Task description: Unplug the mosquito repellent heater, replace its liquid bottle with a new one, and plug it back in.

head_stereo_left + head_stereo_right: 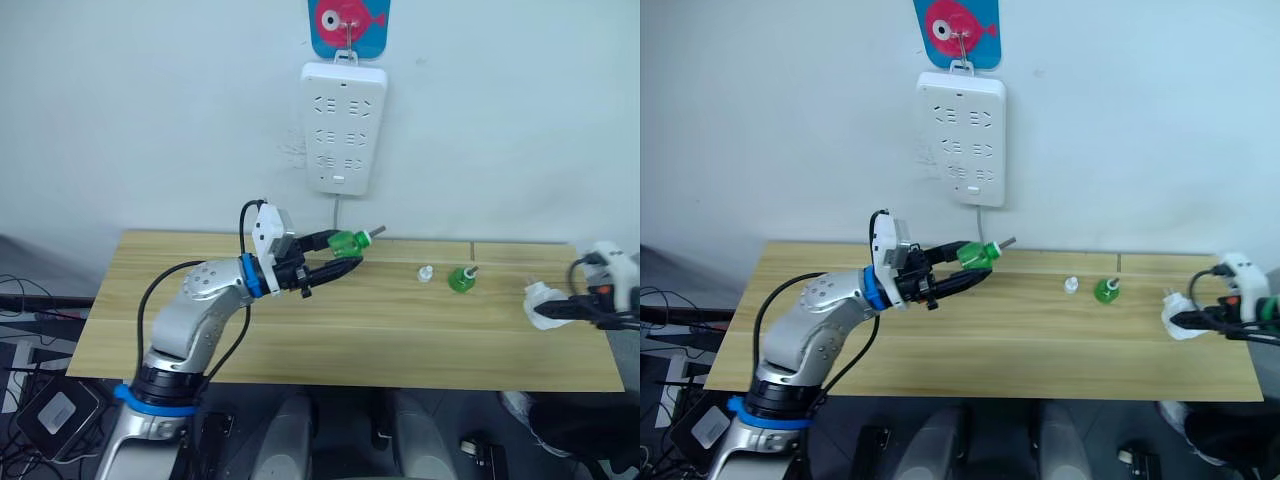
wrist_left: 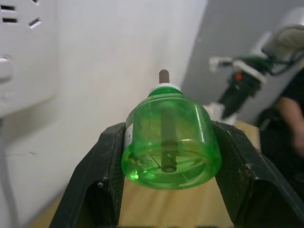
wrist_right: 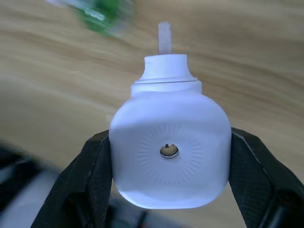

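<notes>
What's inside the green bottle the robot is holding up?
Through the clear green plastic bottle a dark wick rod runs to its white neck. The left gripper's black fingers cover its sides; no liquid level visible.

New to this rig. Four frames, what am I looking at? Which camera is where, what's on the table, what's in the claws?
It is a two-armed humanoid robot at a light wooden table. Two pictures come from a stereo camera on its head, looking down over the arms. The other two come from cameras on each wrist, looking along that claw's black fingers.

The left claw is shut on a clear green liquid bottle with a dark wick, held above the table. The right claw grips the small white rounded mosquito repellent heater, unplugged.

On the table lie a second green bottle and a small white cap. A long white power strip hangs on the wall.
</notes>
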Controlling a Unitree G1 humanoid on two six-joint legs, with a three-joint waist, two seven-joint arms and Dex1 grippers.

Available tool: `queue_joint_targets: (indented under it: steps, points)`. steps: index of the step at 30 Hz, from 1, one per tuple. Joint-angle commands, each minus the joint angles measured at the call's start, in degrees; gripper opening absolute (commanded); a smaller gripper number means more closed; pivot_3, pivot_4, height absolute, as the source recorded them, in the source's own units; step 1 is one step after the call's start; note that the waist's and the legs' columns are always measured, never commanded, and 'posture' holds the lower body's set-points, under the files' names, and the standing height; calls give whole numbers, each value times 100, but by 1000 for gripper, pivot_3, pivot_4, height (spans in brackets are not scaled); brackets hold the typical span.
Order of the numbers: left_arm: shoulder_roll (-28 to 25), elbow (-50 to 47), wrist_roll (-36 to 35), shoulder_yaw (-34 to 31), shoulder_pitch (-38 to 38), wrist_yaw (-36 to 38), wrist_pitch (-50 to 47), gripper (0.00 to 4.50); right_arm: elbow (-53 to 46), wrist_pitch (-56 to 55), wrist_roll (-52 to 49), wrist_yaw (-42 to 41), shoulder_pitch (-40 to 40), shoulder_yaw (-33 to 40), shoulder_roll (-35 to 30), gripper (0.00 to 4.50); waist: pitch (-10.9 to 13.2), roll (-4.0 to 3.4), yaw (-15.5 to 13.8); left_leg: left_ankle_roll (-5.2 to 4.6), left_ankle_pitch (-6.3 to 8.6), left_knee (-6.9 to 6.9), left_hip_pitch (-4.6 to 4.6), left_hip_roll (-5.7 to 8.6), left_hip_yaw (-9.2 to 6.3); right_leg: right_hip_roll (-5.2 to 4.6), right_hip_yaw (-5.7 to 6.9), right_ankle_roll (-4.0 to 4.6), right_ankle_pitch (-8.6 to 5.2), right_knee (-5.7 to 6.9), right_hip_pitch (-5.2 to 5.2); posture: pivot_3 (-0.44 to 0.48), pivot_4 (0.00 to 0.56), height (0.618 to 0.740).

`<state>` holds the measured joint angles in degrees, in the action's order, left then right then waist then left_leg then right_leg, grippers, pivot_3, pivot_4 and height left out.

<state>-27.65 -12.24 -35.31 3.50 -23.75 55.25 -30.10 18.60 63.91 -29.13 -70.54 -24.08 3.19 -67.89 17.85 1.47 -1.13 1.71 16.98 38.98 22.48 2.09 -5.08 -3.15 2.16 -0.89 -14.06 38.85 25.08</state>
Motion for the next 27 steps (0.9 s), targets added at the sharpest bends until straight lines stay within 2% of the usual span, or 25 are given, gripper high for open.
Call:
queue_joint_targets:
  steps: [1,3,5,8,13,19,27]
  points:
    - [-194,-230,-705,-111,-267,439,-658,2263,-536,1249,-1242,-514,-258,636,214,2970,4,6,4,0,0,0,-1,-3,-3,1,3,0,0,-1,-2,80,319,740]
    - [-250,-198,-900,-111,-407,550,-897,2263,-650,1879,-1633,-260,-561,959,541,2970,6,8,17,0,0,5,-4,-6,-1,1,-1,0,0,-1,-3,74,318,740]
    - [-279,-190,-1069,-63,-564,686,-1121,2263,-873,2512,-1931,276,-1032,1385,1222,2970,6,10,17,0,0,9,-5,-2,4,-1,-8,0,0,1,-3,73,320,740]
    - [-326,-184,-1114,20,-694,831,-1266,2263,-817,2853,-2391,1107,-1530,1785,1861,2970,8,14,20,2,-1,9,-2,-1,2,-1,-7,0,0,-1,-2,75,317,740]
    - [-263,-76,-1098,-6,-910,836,-1318,2263,-689,2859,-3799,2089,-1752,1744,1888,2970,8,13,-54,2,-1,7,41,17,-42,-9,18,2,1,-11,19,73,311,740]
    - [-178,73,-962,54,-1011,861,-1195,2263,-755,2859,-5313,3069,-1658,1558,1742,2970,8,14,-38,0,0,8,43,23,-48,-18,18,0,2,-20,14,75,304,740]
    - [50,231,-837,132,-1207,848,-1075,2263,-830,2806,-6540,4209,-1674,1431,1770,2970,8,14,-13,-1,0,10,36,18,-33,-17,14,0,2,-8,15,71,302,740]
